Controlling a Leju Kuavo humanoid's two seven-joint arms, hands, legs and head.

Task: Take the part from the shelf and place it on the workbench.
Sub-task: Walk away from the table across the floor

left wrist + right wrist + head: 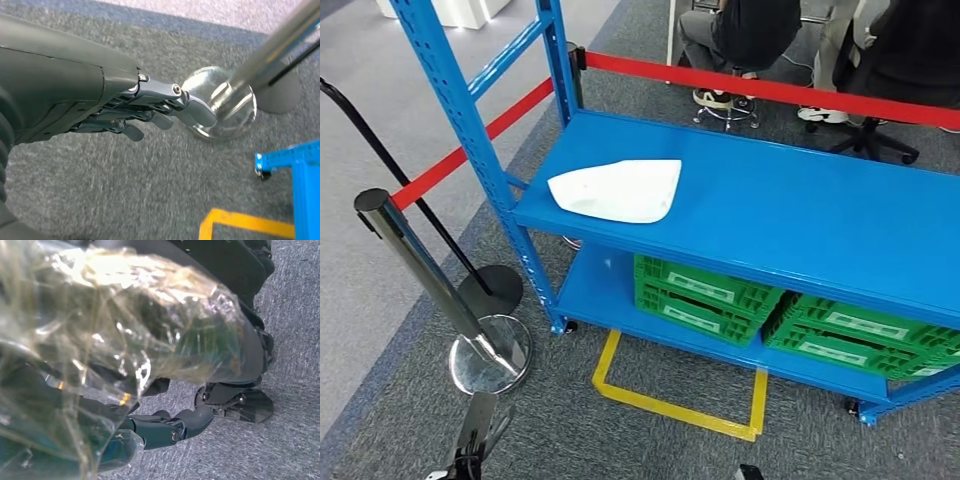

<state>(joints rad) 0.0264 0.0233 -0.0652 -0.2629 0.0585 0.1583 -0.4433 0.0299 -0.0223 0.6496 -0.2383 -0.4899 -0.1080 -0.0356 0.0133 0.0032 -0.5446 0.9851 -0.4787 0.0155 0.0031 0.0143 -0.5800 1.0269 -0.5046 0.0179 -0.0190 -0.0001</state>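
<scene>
We see the white part [618, 190] lying at the left end of the blue shelf [803, 215], untouched. Our left hand [151, 112] hangs empty, fingers straight; our right hand [170, 427], film-wrapped, holds nothing. No readable writing.

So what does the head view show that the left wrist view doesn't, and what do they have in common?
Head view alone: the white part lying flat on the blue shelf's upper deck, green crates on the lower deck, a red barrier belt, and seated people behind it.

Left wrist view alone: the left hand seen close, fingers fairly straight and holding nothing, above grey carpet.

Both: the chrome stanchion with its round base, the yellow floor tape, and a foot of the shelf frame.
</scene>
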